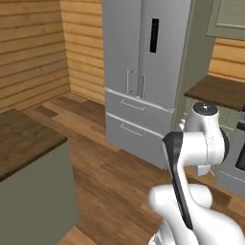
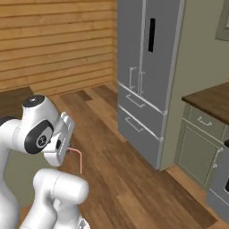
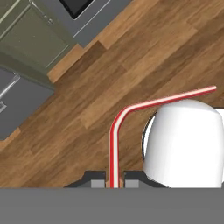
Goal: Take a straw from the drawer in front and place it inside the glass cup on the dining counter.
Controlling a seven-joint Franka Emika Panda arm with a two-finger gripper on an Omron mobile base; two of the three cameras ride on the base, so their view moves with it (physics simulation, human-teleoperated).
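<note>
Floor (image 1: 119, 186): brown wood planks, widest surface in room, runs under everything.

Walls (image 1: 28, 43): horizontal light-wood boards, back and left side.

Fridge (image 2: 147, 67): tall grey unit w/ double doors up top, two vertical silver handles close together at centre seam, dark panel on one door, two wide drawers below w/ horizontal handles. Stands against boarded wall; sage side panel just beside it.

Dining counter (image 1: 24, 139): dark-brown wood-grain top on plain sage-green base, lower left of left base view, well apart from fridge. Nothing visible on the part in shot.

Wall counter (image 2: 210, 100): dark wood top beside fridge panel, sage cabinets below w/ small silver handles. Dark-fronted grey appliance (image 3: 83, 8) next to those cabinets, seen at top of hand view.

Arm: white w/ dark joints, folded close to base, wrist held up over open floor, between dining counter and fridge.

Gripper (image 3: 113, 181): pointing down at floor, fingers clenched on straw, one dark tip each side of it in hand view, no gap apparent.

Straw (image 3: 114, 144): thin, red w/ pale stripe, bent type. Short leg rises from between fingertips, elbows, longer leg runs off sideways. In right base view hangs below hand (image 2: 79, 161), above floor, touching nothing else. In left base view a short reddish sliver by wrist (image 1: 209, 171).
</note>
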